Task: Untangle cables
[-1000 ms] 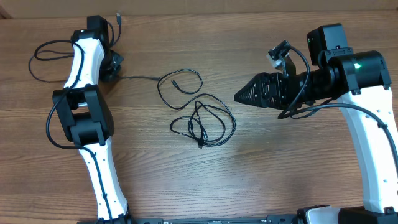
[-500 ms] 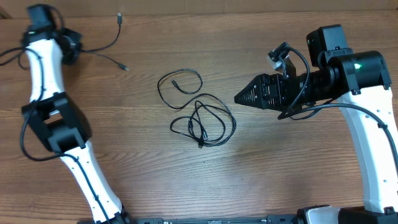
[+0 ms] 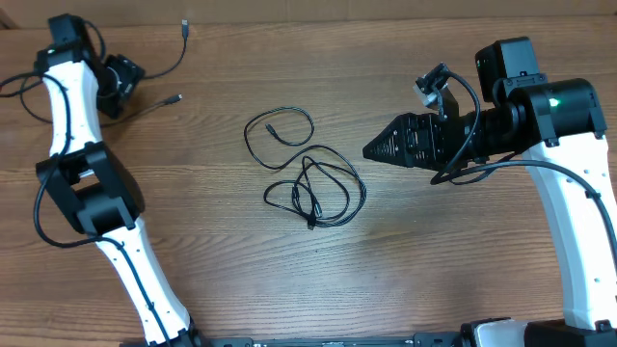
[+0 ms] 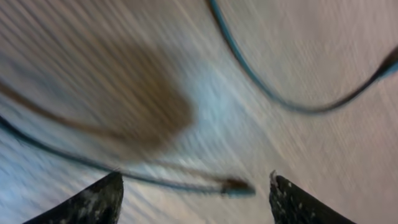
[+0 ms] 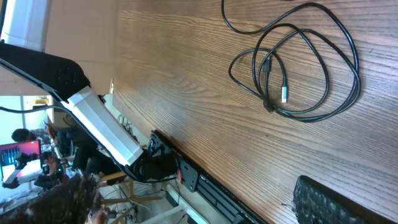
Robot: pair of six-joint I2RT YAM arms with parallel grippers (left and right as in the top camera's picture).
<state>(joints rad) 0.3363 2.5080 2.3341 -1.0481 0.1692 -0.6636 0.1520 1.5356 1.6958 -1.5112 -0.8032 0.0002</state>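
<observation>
Two looped black cables (image 3: pixel 308 178) lie tangled together in the middle of the wooden table, and the right wrist view shows them too (image 5: pixel 292 68). A separate thin black cable (image 3: pixel 159 66) lies at the far left, its plug end (image 3: pixel 174 98) resting on the wood. My left gripper (image 3: pixel 123 85) hovers over that cable, open and holding nothing. In the blurred left wrist view the plug (image 4: pixel 236 185) lies on the table between the spread fingertips (image 4: pixel 196 180). My right gripper (image 3: pixel 369 151) points at the tangle from the right, apart from it. Its fingers (image 5: pixel 189 193) stand wide open and empty.
The left arm's own thicker black wire (image 3: pixel 19 92) loops out near the table's left edge. Both arm bases (image 3: pixel 318 339) stand along the front edge. The right wrist view shows the room beyond that edge (image 5: pixel 37 168).
My left arm swung to the far back left, pulling one cable free of the tangle. Its gripper then opened and let the cable go. The right arm has not moved.
</observation>
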